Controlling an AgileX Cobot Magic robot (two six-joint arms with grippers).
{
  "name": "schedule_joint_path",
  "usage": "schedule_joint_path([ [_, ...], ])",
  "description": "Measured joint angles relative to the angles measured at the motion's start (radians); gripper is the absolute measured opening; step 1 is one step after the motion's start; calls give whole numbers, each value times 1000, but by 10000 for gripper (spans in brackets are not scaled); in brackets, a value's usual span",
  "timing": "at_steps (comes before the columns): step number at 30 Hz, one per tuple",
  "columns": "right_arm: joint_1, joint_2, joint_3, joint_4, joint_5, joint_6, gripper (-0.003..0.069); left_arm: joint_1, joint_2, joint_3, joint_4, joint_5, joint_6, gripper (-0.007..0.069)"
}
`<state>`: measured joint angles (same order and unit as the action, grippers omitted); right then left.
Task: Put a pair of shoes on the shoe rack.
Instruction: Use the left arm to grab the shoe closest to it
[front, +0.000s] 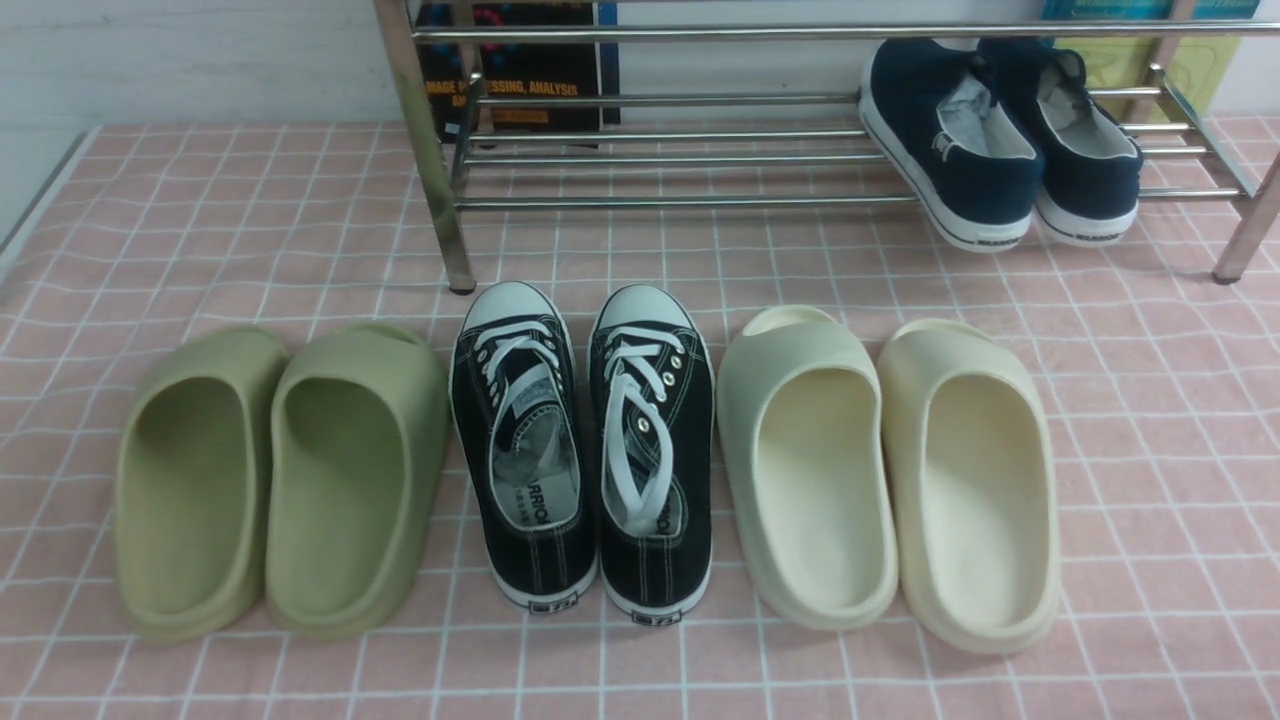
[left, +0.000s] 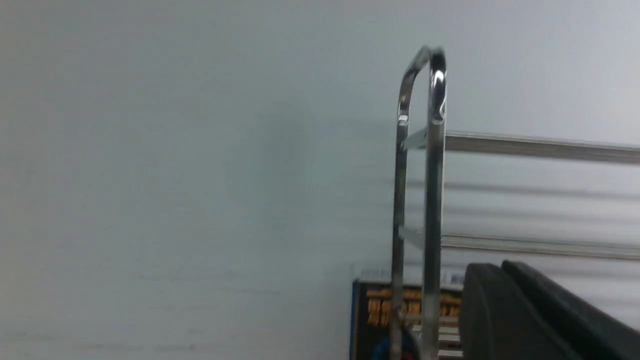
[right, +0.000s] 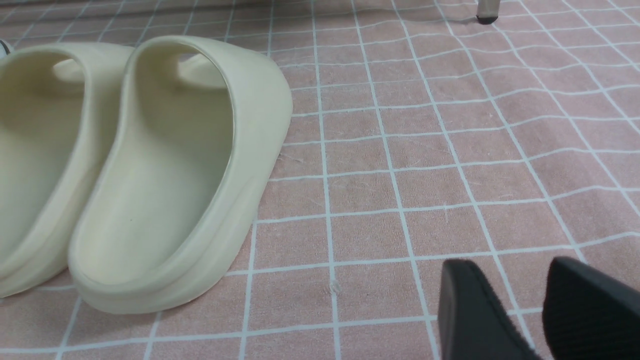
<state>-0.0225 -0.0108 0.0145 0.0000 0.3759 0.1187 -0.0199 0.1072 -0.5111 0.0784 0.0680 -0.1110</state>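
Taking the black sneakers (front: 530, 460) from the pink checked cloth (front: 1150, 400) on the desk is judged to be the step in hand, since nothing has been grasped yet. The pair stands side by side, toes toward the shoe rack (front: 700, 200), squeezed between the green slides (front: 340, 480) and the cream slides (front: 810, 470). The left fingers (left: 500, 310) are seen clenched together on nothing. The right fingers (right: 470, 310) are parted, with bare cloth between them. Each sneaker would best be gripped at the heel collar, where the approach is open, and lifted straight up. It should then be carried over the front rail to the free left stretch of the lower tier, well away from the navy slip-ons (front: 960, 150). Neither arm is shown in the front view. The rack's top is cut off there, the book (front: 515, 70) behind it is partly masked by rails, and the left wrist view is blurred, so the reach cannot be gauged.
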Motion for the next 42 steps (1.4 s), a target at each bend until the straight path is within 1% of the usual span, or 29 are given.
schedule_joint_path([
  [3,0,0,0,0,0,0,237,0,112,-105,5,143,36,2],
  [5,0,0,0,0,0,0,237,0,200,-127,11,183,39,2],
  [8,0,0,0,0,0,0,237,0,297,-127,5,201,32,2],
  [10,0,0,0,0,0,0,237,0,421,-131,-78,232,-21,2],
  [11,0,0,0,0,0,0,237,0,483,-139,-142,260,-39,2],
  [12,0,0,0,0,0,0,237,0,503,-144,-169,267,-42,2],
  [13,0,0,0,0,0,0,237,-4,577,-174,-264,334,-37,2],
  [14,0,0,0,0,0,0,237,-15,652,-217,-350,408,1,2],
  [15,0,0,0,0,0,0,237,-18,663,-224,-361,408,10,2],
  [16,0,0,0,0,0,0,237,-41,741,-283,-442,495,86,4],
  [18,0,0,0,0,0,0,237,-79,850,-351,-526,579,170,14],
  [20,0,0,0,0,0,0,237,-134,962,-398,-576,619,219,38],
  [22,0,0,0,0,0,0,237,-187,1046,-434,-583,630,240,66],
  [24,0,0,0,0,0,0,237,-258,1126,-475,-564,651,237,108],
  [26,0,0,0,0,0,0,237,-321,1199,-531,-509,682,200,168],
  [27,0,0,0,0,0,0,237,-327,1207,-531,-509,685,200,168],
  [28,0,0,0,0,0,0,237,-375,1268,-581,-433,704,140,231],
  [29,0,0,0,0,0,0,237,-395,1286,-601,-402,709,111,260],
  [33,0,0,0,0,0,0,237,-467,1383,-654,-171,694,-74,402],
  [35,0,0,0,0,0,0,237,-491,1418,-661,-71,683,-147,456],
  [36,0,0,0,0,0,0,237,-491,1422,-661,-60,682,-155,456],
  [37,0,0,0,0,0,0,237,-508,1456,-661,21,677,-227,489],
  [38,0,0,0,0,0,0,237,-508,1460,-661,29,677,-227,489],
  [40,0,0,0,0,0,0,237,-519,1503,-661,94,672,-284,501],
  [42,0,0,0,0,0,0,237,-521,1542,-661,115,668,-310,497],
])
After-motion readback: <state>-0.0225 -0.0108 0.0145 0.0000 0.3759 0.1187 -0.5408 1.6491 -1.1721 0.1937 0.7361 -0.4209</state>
